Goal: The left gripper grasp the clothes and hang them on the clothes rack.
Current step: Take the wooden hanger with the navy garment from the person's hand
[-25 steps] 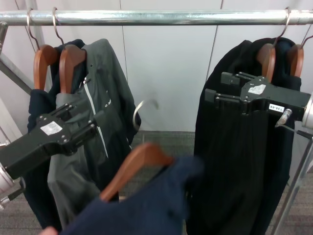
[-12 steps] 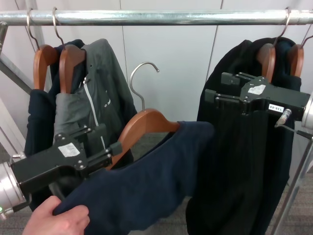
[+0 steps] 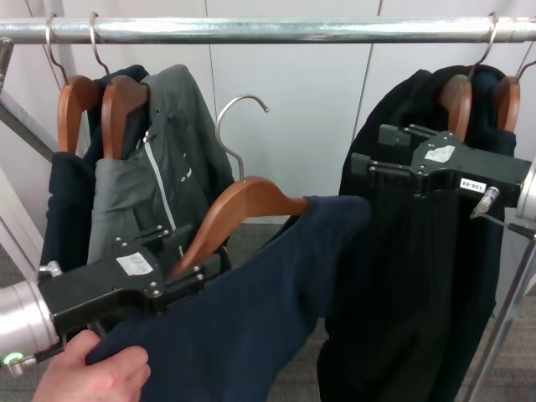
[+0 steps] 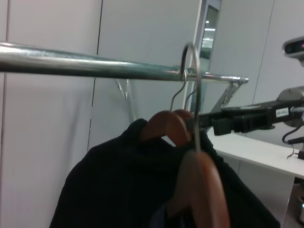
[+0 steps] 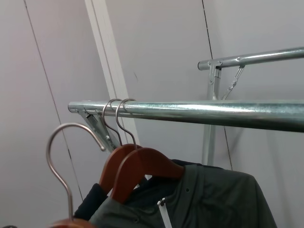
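The left gripper has moved lower and further under the wooden hanger than half a second ago, and the hanger's silver hook has tilted slightly left. The jaws look part open around the hanger's lower arm, though the exact contact is partly hidden by the clothes, the navy shirt draped across the bottom centre of the head view. A person's hand supports the shirt's hem from below, so the handover seems unfinished. The hook sits well below the clothes rack, between the grey jacket on the left and the black garments on the right; closing the left gripper on the hanger comes next.

The right gripper hangs parked in front of the black garments, its fingers fully open and empty.

The left wrist view shows the hook close up against the rack, with the right gripper beyond. The right wrist view shows the rack's slanted strut, which the head view barely catches.
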`<action>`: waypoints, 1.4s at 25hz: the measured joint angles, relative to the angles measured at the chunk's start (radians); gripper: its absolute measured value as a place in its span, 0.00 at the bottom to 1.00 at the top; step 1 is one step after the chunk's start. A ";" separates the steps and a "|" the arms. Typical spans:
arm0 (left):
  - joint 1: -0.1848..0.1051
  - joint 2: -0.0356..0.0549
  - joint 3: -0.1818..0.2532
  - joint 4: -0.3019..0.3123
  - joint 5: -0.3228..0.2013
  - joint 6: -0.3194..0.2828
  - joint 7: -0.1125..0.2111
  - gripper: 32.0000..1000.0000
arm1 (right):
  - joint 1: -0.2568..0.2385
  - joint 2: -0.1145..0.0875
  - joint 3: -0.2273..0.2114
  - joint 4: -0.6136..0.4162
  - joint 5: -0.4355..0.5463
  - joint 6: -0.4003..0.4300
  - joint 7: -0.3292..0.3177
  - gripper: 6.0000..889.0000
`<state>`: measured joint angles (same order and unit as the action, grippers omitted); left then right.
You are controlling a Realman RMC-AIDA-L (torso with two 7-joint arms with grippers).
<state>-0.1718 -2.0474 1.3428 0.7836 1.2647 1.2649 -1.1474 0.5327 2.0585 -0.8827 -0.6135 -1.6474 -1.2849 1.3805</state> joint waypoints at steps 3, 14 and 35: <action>-0.013 -0.0003 0.022 -0.006 0.000 -0.019 0.000 0.62 | 0.000 0.000 0.000 0.000 0.000 0.001 0.000 0.92; -0.031 -0.0017 0.085 -0.010 0.001 -0.106 0.001 0.59 | -0.001 0.000 0.003 0.000 0.000 0.001 0.000 0.92; -0.031 -0.0035 0.088 -0.006 -0.003 -0.107 0.008 0.15 | 0.001 0.000 0.008 0.000 0.000 -0.008 0.000 0.92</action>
<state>-0.2025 -2.0509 1.4312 0.7779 1.2621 1.1581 -1.1397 0.5339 2.0586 -0.8745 -0.6136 -1.6475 -1.2933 1.3806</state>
